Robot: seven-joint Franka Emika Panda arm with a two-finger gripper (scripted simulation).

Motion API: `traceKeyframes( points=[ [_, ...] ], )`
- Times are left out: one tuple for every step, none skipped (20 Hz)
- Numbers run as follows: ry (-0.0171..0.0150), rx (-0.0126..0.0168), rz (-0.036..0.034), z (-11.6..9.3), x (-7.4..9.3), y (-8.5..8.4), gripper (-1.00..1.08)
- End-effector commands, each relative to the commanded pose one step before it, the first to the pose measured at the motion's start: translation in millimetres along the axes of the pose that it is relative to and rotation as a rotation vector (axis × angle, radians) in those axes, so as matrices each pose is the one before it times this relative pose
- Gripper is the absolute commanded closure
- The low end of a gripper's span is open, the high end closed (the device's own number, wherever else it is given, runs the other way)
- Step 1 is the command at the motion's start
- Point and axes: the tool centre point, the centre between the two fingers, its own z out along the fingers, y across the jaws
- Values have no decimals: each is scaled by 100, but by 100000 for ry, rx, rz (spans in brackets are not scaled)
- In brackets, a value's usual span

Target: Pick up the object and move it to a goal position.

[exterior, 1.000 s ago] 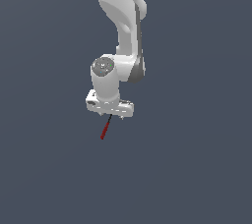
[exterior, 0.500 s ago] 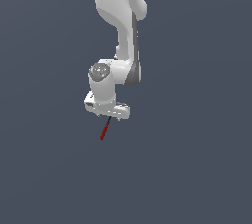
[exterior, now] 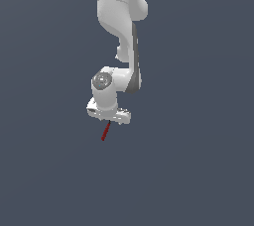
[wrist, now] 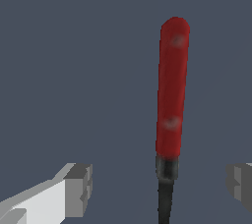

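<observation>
The object (exterior: 104, 132) is a thin dark-red stick with a small blackish end, lying on the flat grey surface just below the white hand in the exterior view. My gripper (exterior: 109, 118) hovers right over its blackish end. In the wrist view the object (wrist: 171, 95) runs lengthwise between the two grey fingertips (wrist: 78, 188), which stand far apart on either side of it. My gripper (wrist: 160, 184) is open, and neither finger touches the stick. The blackish end runs out of the wrist view's edge.
The white arm (exterior: 121, 31) comes down from the top of the exterior view. Around the stick there is only plain dark grey ground, with no other objects or marker visible.
The hand has sunk a little toward the stick, and the wrist has turned slightly. The stick lies where it was.
</observation>
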Motion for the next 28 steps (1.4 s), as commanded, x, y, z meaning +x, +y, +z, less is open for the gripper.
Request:
traceKeyframes(
  points=[
    [94, 5, 36, 869, 32, 4, -92],
    [24, -4, 65, 181, 26, 34, -92],
    [0, 0, 0, 130, 26, -4, -92],
    [0, 0, 0, 72, 22, -3, -92],
    [0, 0, 0, 22, 9, -1, -92],
    [0, 0, 0, 0, 0, 0, 108],
    [0, 0, 0, 0, 0, 0, 108],
    [0, 0, 0, 0, 0, 0, 108],
    [0, 0, 0, 0, 0, 0, 108],
    [0, 0, 0, 0, 0, 0, 108],
    [0, 0, 0, 0, 0, 0, 108],
    [0, 0, 0, 0, 0, 0, 108],
    [0, 0, 0, 0, 0, 0, 108],
    [0, 0, 0, 0, 0, 0, 108],
    [0, 0, 0, 0, 0, 0, 108],
    [75, -69, 217, -58, 33, 147, 108],
    [0, 0, 0, -22, -7, 0, 108],
    [0, 0, 0, -67, -20, 1, 108],
    [0, 0, 0, -112, -34, 2, 108],
    [0, 0, 0, -157, -47, 2, 108],
    [0, 0, 0, -202, -60, 3, 108],
    [0, 0, 0, -247, -74, 3, 108],
    [0, 0, 0, -293, -87, 4, 108],
    [0, 0, 0, -339, -101, 5, 108],
    [0, 0, 0, -385, -114, 5, 108],
    [0, 0, 0, -431, -128, 6, 108],
    [0, 0, 0, -478, -141, 7, 108],
    [0, 0, 0, -525, -155, 7, 108]
  ],
)
